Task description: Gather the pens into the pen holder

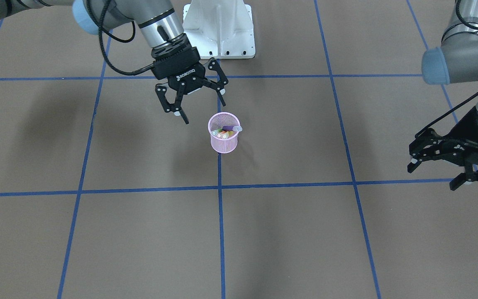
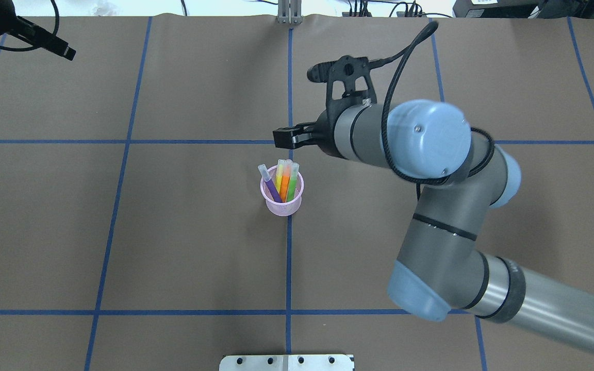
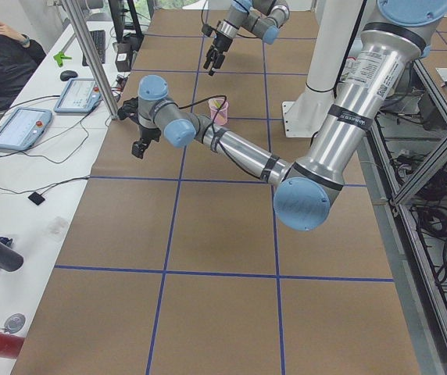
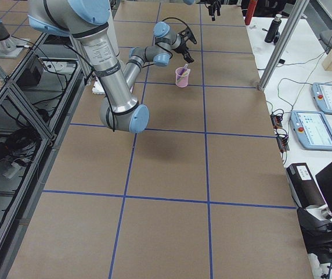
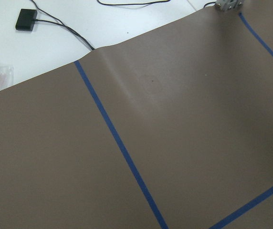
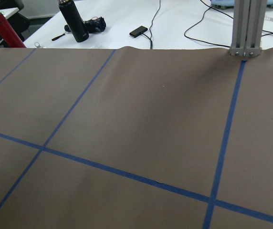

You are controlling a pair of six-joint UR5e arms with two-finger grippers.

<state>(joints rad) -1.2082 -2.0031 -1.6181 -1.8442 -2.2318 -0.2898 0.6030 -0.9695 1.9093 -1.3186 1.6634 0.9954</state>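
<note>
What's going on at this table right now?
Two robot arms are in the air above a table with pens in a holder. The pens stand in the pink holder; none lies on the table. The right gripper hangs in the air close to the holder, jaws open and empty. The left gripper is off to the side, also open.

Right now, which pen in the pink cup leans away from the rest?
The purple pen: its cap tilts off alone, while the other pens stand bunched together.

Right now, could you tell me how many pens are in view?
4, all standing in the pink mesh pen holder: purple pen, yellow pen, orange pen, green pen; others may be hidden.
</note>
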